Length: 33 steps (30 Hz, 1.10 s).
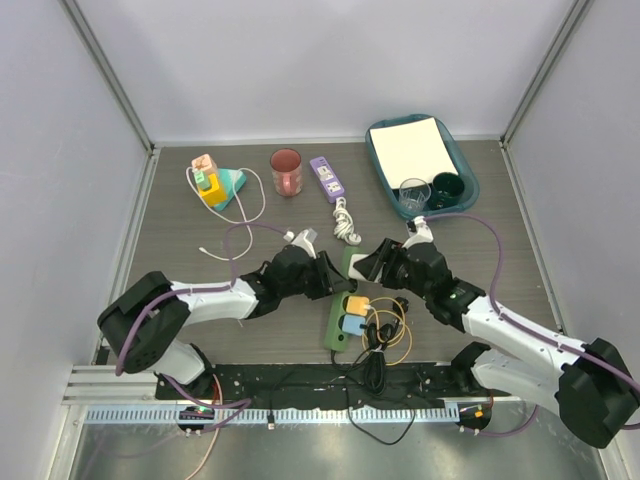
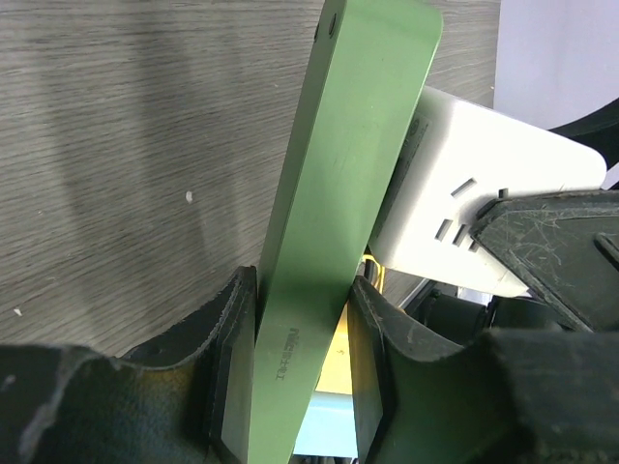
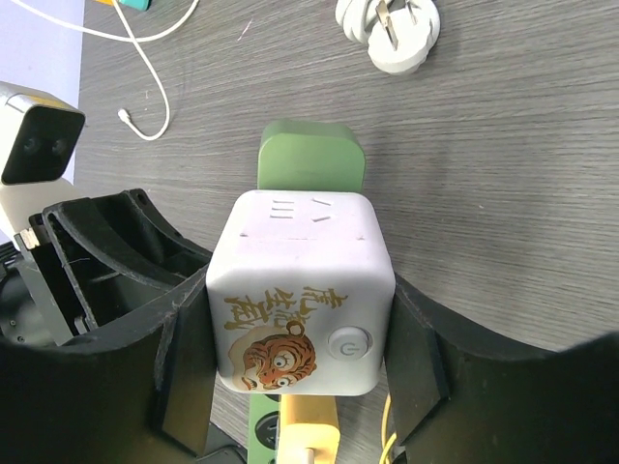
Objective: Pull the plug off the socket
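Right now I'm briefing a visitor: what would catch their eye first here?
The right gripper clamps a white cube plug with a tiger picture, mid-table. The left gripper squeezes the sides of the green power strip it sits on. A teal tray stands far right.

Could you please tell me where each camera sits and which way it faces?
Top external: above, behind the bases, looking down on the table; both arms show.
Left wrist: on the left arm, looking along the green strip its fingers clamp.
Right wrist: on the right arm, facing the white cube plug between its fingers.
Both wrist views share strip and plug.
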Tool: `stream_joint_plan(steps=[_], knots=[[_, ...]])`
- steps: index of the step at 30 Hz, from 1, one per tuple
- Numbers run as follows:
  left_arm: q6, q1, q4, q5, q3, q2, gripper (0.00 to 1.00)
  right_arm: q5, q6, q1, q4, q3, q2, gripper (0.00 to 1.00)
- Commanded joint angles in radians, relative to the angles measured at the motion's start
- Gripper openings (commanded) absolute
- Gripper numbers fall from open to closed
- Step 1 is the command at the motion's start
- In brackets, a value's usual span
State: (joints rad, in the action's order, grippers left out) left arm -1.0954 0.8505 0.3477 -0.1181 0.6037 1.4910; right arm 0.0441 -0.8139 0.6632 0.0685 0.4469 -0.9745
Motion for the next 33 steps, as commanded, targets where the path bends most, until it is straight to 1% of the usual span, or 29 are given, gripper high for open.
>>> stream_joint_plan(steps=[1, 6, 8, 11, 12, 14, 16, 19, 20, 21, 22, 23, 25, 29, 33], knots=[[-0.027, -0.062, -0.185, 0.302, -0.041, 0.055, 0.00, -0.103, 0.114, -0.052, -0.010, 0.085, 0.071, 0.01], [-0.040, -0.065, -0.165, 0.308, -0.068, 0.057, 0.00, -0.285, 0.078, -0.186, 0.013, 0.084, 0.086, 0.01], [-0.040, -0.065, -0.162, 0.307, -0.068, 0.058, 0.00, -0.340, 0.065, -0.200, 0.030, 0.072, 0.088, 0.01], [-0.031, -0.065, -0.176, 0.310, -0.053, 0.058, 0.00, -0.380, 0.018, -0.200, 0.102, 0.026, 0.080, 0.01], [-0.029, -0.065, -0.182, 0.314, -0.045, 0.058, 0.00, -0.378, -0.004, -0.198, 0.149, 0.009, 0.079, 0.01], [-0.024, -0.065, -0.197, 0.325, -0.033, 0.055, 0.00, -0.353, -0.007, -0.180, 0.168, -0.030, 0.082, 0.01], [-0.023, -0.067, -0.208, 0.330, -0.022, 0.054, 0.00, -0.273, 0.022, -0.136, 0.110, -0.022, 0.102, 0.01], [-0.012, -0.067, -0.208, 0.318, -0.018, 0.052, 0.00, -0.210, 0.050, -0.125, 0.042, 0.007, 0.132, 0.01], [-0.008, -0.067, -0.197, 0.302, -0.018, 0.052, 0.00, -0.179, 0.064, -0.125, 0.002, 0.027, 0.132, 0.01], [0.005, -0.067, -0.191, 0.292, -0.016, 0.052, 0.00, -0.137, 0.076, -0.125, -0.097, 0.048, 0.131, 0.01], [0.011, -0.067, -0.185, 0.284, -0.016, 0.051, 0.00, -0.065, 0.090, -0.125, -0.136, 0.087, 0.123, 0.01], [0.015, -0.067, -0.165, 0.272, -0.016, 0.046, 0.00, -0.047, 0.111, -0.126, -0.160, 0.099, 0.120, 0.01], [0.038, -0.067, -0.138, 0.233, -0.024, 0.034, 0.00, 0.049, 0.127, -0.129, -0.206, 0.128, 0.109, 0.01], [0.084, -0.067, -0.081, 0.163, -0.025, 0.006, 0.00, 0.108, 0.148, -0.154, -0.262, 0.164, 0.051, 0.11], [0.143, -0.067, -0.065, 0.069, -0.010, -0.032, 0.00, 0.109, 0.159, -0.203, -0.276, 0.158, -0.007, 0.17]])
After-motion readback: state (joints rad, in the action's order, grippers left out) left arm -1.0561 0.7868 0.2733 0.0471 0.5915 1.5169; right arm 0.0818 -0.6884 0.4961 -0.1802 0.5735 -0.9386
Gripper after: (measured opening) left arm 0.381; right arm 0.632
